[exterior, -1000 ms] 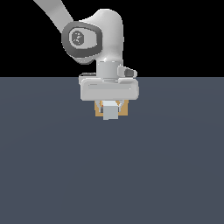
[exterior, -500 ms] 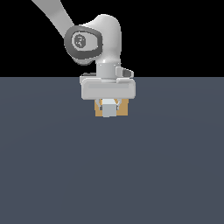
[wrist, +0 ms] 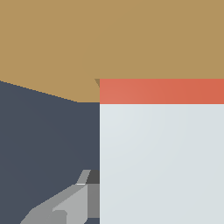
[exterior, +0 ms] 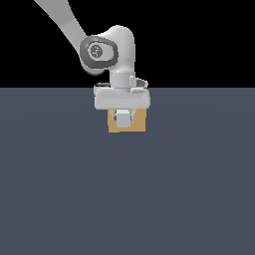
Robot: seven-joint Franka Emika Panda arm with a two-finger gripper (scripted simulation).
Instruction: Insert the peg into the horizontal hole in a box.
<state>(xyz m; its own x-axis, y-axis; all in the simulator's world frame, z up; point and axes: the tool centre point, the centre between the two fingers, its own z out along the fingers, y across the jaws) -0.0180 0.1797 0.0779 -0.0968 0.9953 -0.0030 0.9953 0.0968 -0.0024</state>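
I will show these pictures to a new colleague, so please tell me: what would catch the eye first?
In the exterior view, the white arm bends down from the upper left, and its hand sits right in front of the tan box on the grey floor. In the wrist view, the peg fills the lower right of the picture: mostly pale, with only a thin red band showing where it meets the box.

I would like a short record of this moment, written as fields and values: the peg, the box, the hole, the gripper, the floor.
peg: pale grey end faces the exterior camera; in the wrist view only a thin red-orange band shows before the box
box: tan block on the floor, directly behind the peg
hole: not visible, covered by the peg
gripper: low in front of the box, fingers closed on the peg's pale half
floor: dark grey-blue
insertion: red-orange half seems mostly inside; depth uncertain
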